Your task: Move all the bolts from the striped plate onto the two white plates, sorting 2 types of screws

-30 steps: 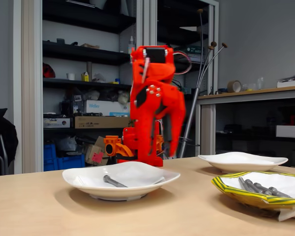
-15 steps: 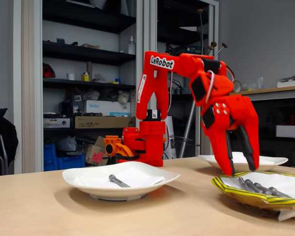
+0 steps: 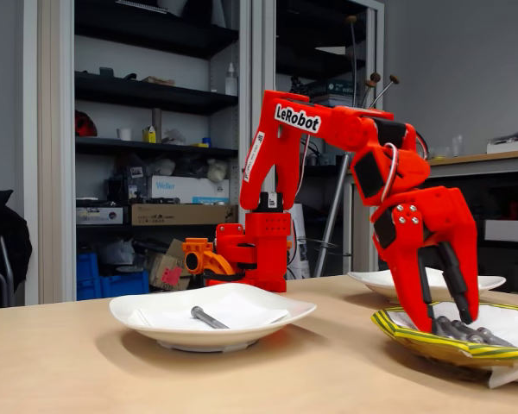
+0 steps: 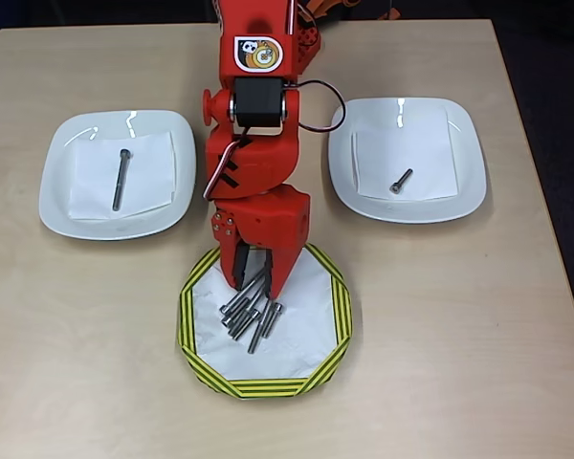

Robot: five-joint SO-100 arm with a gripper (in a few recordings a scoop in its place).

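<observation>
The striped plate lies nearest the table's front edge and holds a pile of several long grey bolts. My red gripper reaches down into it. It is open, with its fingers straddling the top of the pile. One long bolt lies on the left white plate. A short bolt rests on the right white plate. I cannot tell whether the fingertips touch a bolt.
Each white plate has a paper square inside it. The arm's base stands at the table's far edge between the two white plates. Bare tabletop lies to both sides of the striped plate. Shelves and a desk stand behind the table.
The arm has swung from above the left white plate over to the striped plate and come down, its open fingers now among the bolts. The long bolt stays on the left plate.
</observation>
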